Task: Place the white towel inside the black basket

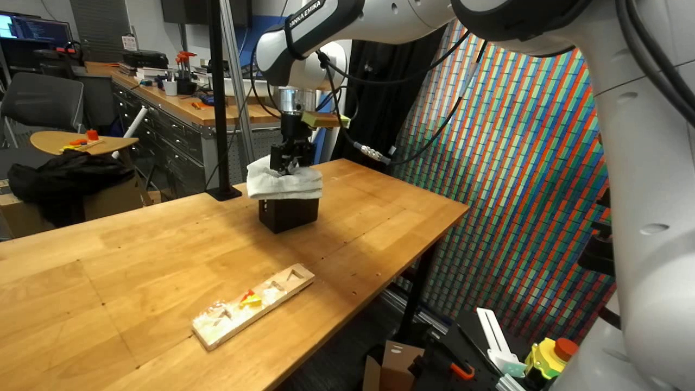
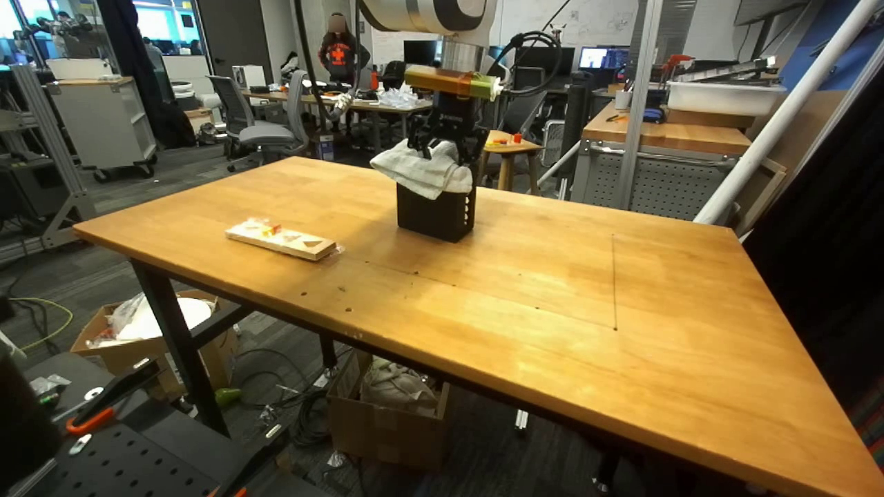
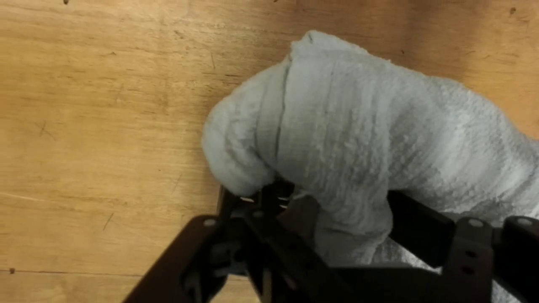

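White towel (image 1: 283, 184), ribbed, folded; boxy perforated black basket (image 1: 288, 215), six o'clock; gripper (image 2: 447, 153), jaws apart; twelve o'clock, "EMIKA" lettering (image 1: 307, 12) on arm (image 1: 402, 21).

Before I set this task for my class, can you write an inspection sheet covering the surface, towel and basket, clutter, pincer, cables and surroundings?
Surface: wooden table, its top marked with small dark spots.
Job's things: white towel folded over the top of the black basket, overhanging it; how much is inside cannot be seen. Basket upright on the table.
Clutter: pale wooden board with red and yellow pieces, apart from the basket.
Pincer: open, jaws apart with towel between them; contact unclear.
Cables: cable with a silver connector hangs beside the robot arm.
Surroundings: person in the background; cardboard box under the table.
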